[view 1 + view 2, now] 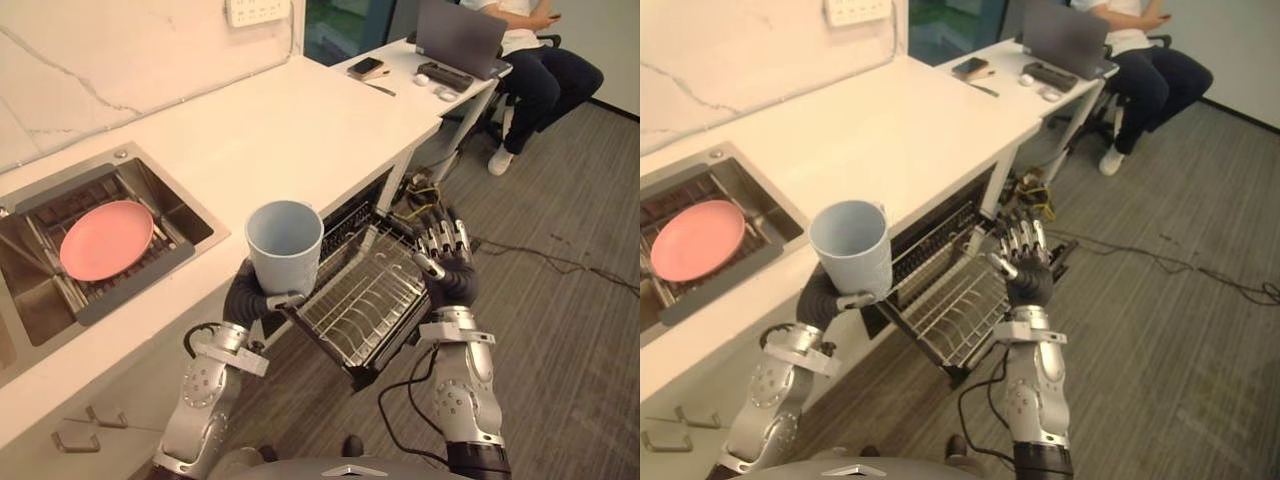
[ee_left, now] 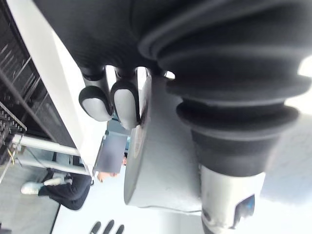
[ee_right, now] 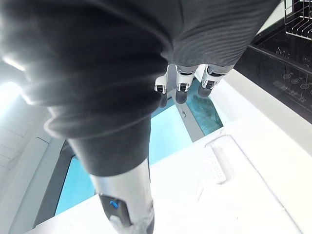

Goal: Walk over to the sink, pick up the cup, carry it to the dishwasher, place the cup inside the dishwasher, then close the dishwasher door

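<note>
Left hand point(image 1: 248, 298): your fingers curl round the base of the cup point(image 1: 285, 243), holding it upright.
Right hand point(image 1: 447, 264): fingers straight, empty, over the rack point(image 1: 362, 308).
Risk: gripped so low, the cup could tip as you lower it.
Cup: above your left hand, raised at the pulled-out rack's left corner.
</note>
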{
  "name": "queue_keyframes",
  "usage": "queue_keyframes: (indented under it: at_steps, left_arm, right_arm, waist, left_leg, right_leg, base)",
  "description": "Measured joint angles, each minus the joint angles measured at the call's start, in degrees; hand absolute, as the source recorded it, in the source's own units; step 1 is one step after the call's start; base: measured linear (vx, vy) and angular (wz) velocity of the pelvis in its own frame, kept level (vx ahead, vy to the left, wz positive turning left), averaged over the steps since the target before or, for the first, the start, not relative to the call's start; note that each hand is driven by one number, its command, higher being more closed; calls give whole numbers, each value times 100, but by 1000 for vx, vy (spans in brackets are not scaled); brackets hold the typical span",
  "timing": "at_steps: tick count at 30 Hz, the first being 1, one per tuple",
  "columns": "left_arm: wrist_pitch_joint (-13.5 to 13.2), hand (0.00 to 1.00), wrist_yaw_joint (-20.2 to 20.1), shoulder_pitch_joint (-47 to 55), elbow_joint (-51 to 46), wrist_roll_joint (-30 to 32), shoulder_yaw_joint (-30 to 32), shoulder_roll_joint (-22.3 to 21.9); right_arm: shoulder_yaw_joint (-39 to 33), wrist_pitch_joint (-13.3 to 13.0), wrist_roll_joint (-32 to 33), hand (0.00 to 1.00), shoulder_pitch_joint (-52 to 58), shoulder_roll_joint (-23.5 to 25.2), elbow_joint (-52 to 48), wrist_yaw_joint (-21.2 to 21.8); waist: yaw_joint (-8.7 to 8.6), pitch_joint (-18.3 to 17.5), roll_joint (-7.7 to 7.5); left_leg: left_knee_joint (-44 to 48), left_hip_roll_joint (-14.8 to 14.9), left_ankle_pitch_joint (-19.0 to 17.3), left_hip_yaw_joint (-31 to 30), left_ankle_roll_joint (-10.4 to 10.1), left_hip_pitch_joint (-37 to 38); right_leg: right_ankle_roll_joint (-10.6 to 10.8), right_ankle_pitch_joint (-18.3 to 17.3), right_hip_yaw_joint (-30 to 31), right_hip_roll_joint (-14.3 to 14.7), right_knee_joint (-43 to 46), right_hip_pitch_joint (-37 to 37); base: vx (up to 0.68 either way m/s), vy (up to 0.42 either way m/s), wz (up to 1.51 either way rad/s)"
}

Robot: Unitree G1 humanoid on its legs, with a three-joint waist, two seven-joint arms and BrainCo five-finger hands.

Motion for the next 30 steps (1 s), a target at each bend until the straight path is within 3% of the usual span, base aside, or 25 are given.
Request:
queue_keyframes:
  at_steps: [8, 10, 14, 19, 30]
  left_arm:
    - [-213, 100, 1748, -515, 84, 1799, 48, -211]
    - [-291, 100, 2315, -615, 259, 2465, 46, -236]
    - [-288, 100, 2923, -706, 465, 2982, 33, -388]
    - [-283, 100, 3293, -734, 498, 3446, -93, -438]
    - [-143, 100, 3353, -863, 684, 3630, -640, -432]
  right_arm:
    - [570, 71, 225, 0, 57, 7, -474, 401]
    - [813, 187, 296, 0, 74, 18, -462, 545]
    - [1202, 276, 286, 0, 74, 26, -432, 552]
    - [1620, 289, 271, 0, 72, 58, -409, 310]
    - [2304, 250, -332, 0, 25, 54, -401, -288]
  waist:
    - [-52, 1, -1]
    - [-59, -2, -8]
    - [-59, 4, -21]
    - [-57, 5, -29]
    - [-49, -57, -122]
  left_leg:
    - [-303, -139, 165, -5, 73, 129]
    - [-440, -190, 229, 7, 93, 228]
    - [-626, -245, 345, 13, 99, 279]
    - [-702, -265, 398, 3, 95, 289]
    - [-1007, -353, 589, -48, 115, 406]
  right_leg:
    - [20, 34, -6, -75, 0, 5]
    - [31, 41, 5, -97, 0, 16]
    - [52, 59, 1, -125, 0, 5]
    - [53, 60, -6, -126, 0, -10]
    - [72, 73, -14, -163, 0, -17]
  base:
    - [-29, 5, 1]
    - [-59, 4, -3]
    - [-52, -1, 1]
    - [-8, -4, 0]
    - [-30, -6, 2]
